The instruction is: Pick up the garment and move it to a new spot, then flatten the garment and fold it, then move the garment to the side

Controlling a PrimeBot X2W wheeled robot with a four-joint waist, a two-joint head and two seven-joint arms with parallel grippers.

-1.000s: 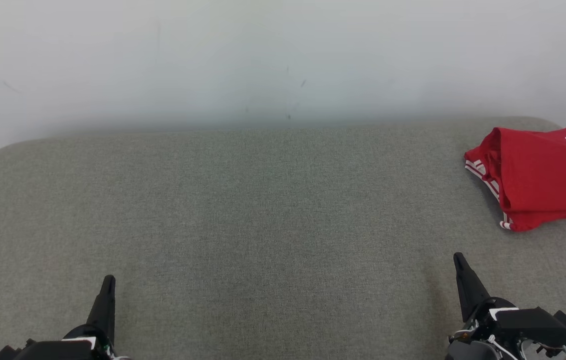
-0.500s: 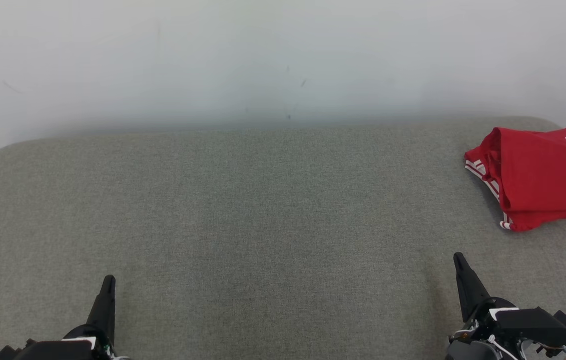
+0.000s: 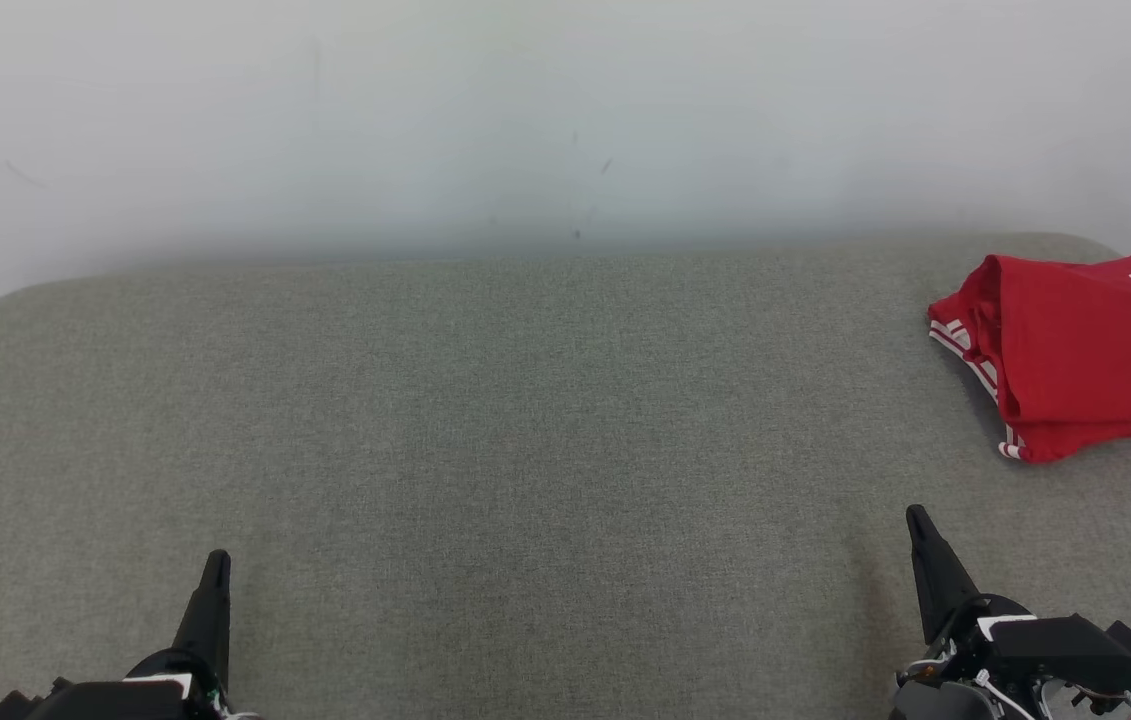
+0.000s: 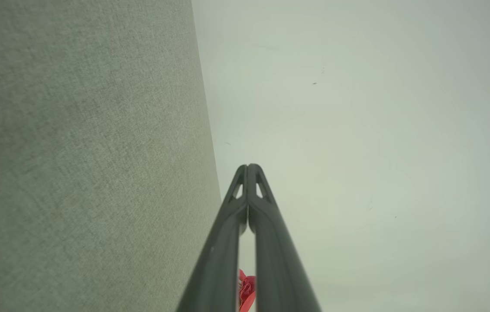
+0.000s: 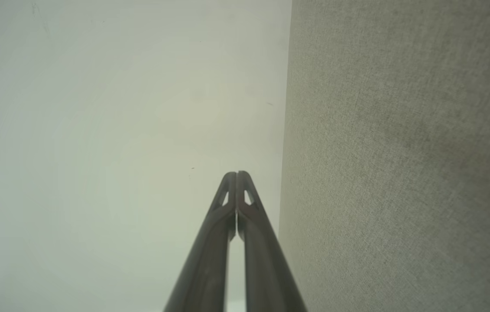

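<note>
The red garment (image 3: 1075, 350) lies folded at the far right of the grey table (image 3: 525, 420), judged light, limp and unbreakable, best pinched through all layers along its striped left edge; left jaws and right jaws are closed, empty, at the near edge.

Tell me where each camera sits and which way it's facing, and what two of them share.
Head view: on the robot's head, facing forward and down over the grey padded surface to the white wall; left gripper lower left, right gripper lower right.
Left wrist view: on the left wrist, looking along its shut jaws toward the wall.
Right wrist view: on the right wrist, along its shut jaws, same direction.
Shared: head and left wrist views both catch the red garment.
</note>
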